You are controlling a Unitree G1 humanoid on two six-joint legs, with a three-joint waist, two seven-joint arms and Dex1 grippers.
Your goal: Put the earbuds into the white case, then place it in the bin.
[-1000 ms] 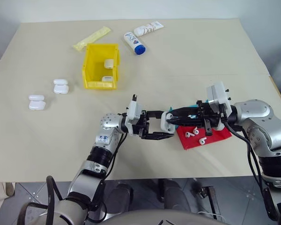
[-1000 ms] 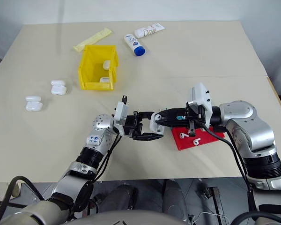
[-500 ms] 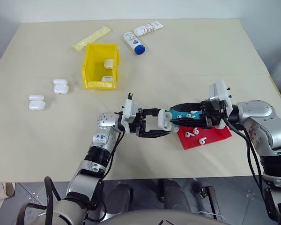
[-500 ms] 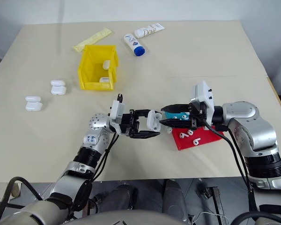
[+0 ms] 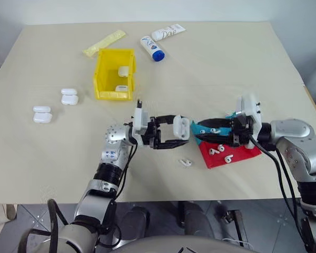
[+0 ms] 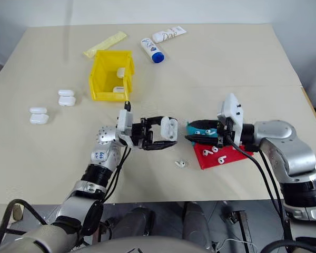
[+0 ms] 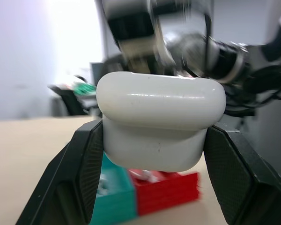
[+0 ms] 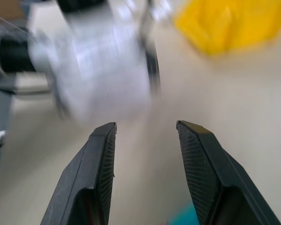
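From the head cameras, the left gripper hangs above the table with the white case clamped between its fingers, well clear of the bin and on the near right of it. The case looks light, hard and glossy, so I judge it slippery; the flat sides are the place to pinch, as here. The right gripper sits just right of the case, jaws partly apart and empty. One earbud lies loose on the table below the case, nearer the front edge; it is tiny and smooth and likely to skitter, so its stem is the better hold. More earbuds rest on the red tray, with a blue tray just behind it. Between case and bin the table is bare, so a carry has open room; spare cases lie left of the bin. In the left wrist view the case is held by its lower body, lid apparently open, though the seam is hard to read. In the right wrist view the fingertips stand apart with nothing between them, the yellow bin blurred beyond.
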